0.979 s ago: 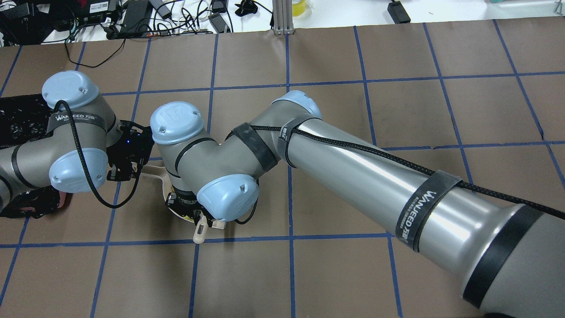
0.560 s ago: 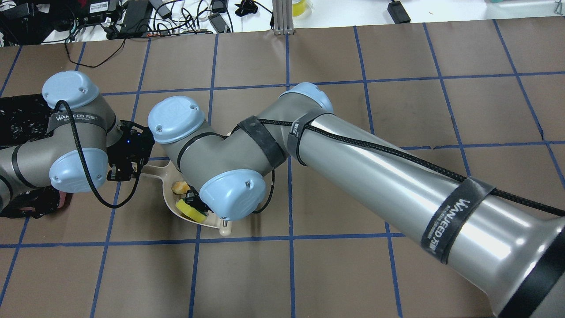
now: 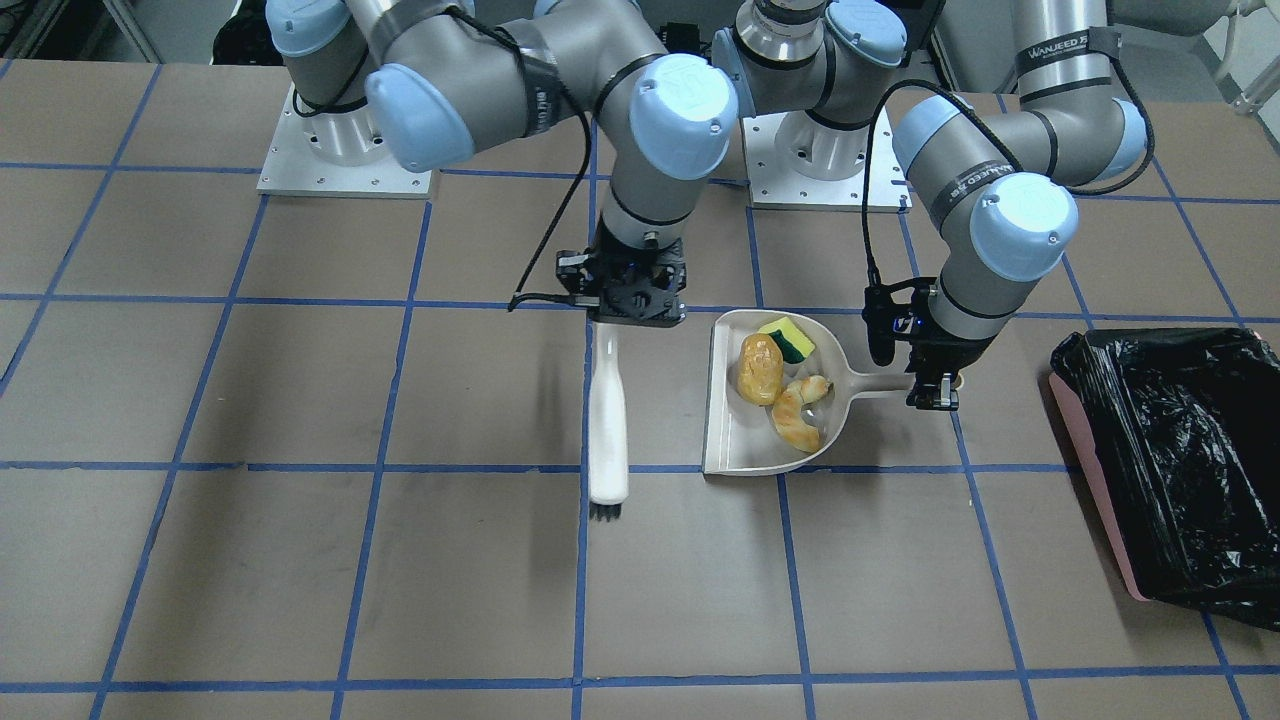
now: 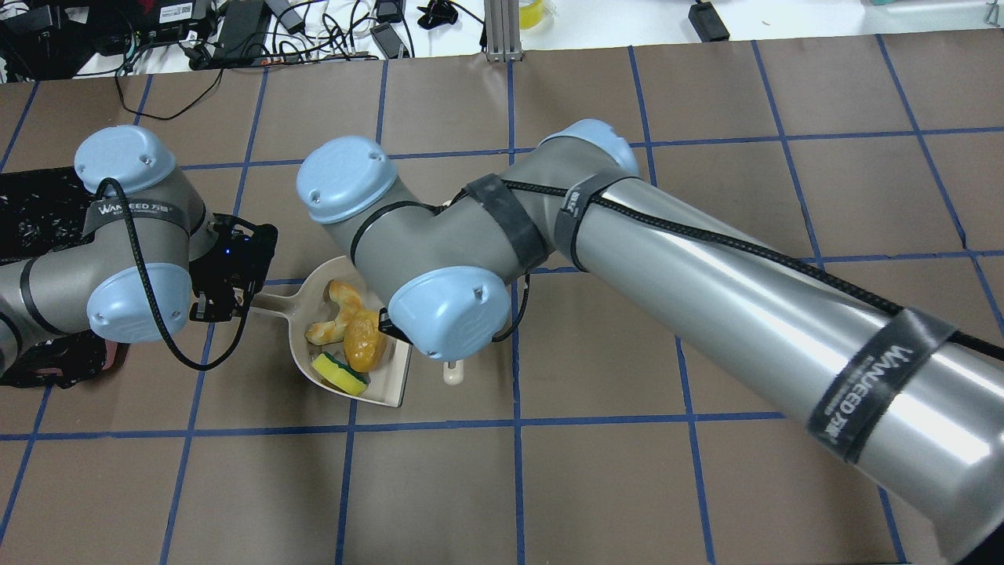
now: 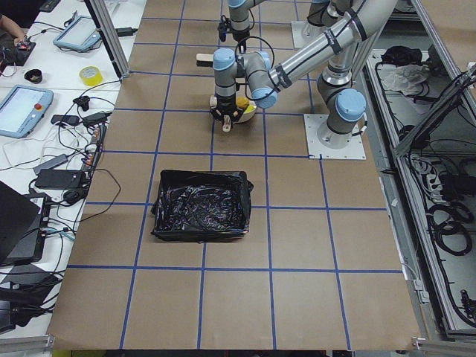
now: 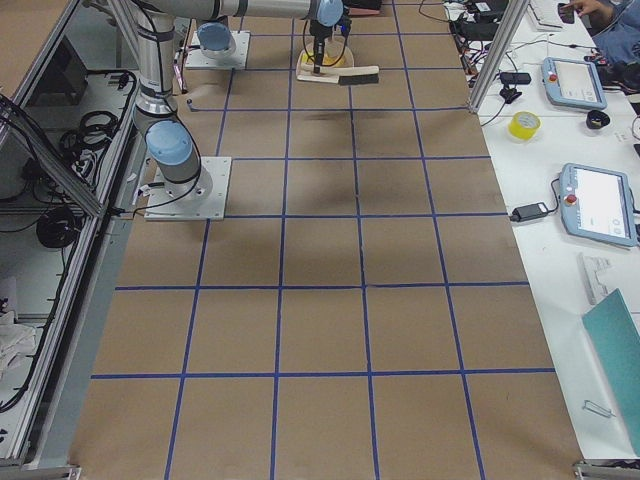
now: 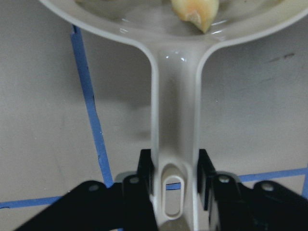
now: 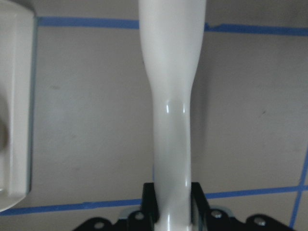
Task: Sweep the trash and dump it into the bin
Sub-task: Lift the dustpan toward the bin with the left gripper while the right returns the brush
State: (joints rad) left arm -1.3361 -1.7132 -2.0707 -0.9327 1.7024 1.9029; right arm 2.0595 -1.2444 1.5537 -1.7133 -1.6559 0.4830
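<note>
The off-white dustpan lies on the table and holds all the trash: a golden-brown potato-like piece, a yellow sponge with a green side and a tan croissant. My left gripper is shut on the dustpan's handle, one finger on each side. My right gripper is shut on the handle of a white brush, which hangs in the air beside the pan's open edge, bristles down. The pink bin with a black bag stands apart from the pan, beyond my left gripper.
In the overhead view the dustpan is partly under my right arm's wrist, and the bin is mostly hidden behind my left arm. Cables and gear lie along the table's far edge. The table is brown with blue tape lines.
My right arm has drawn the brush out of the dustpan and off to its open side. The trash in the pan now shows. My left arm has not moved.
</note>
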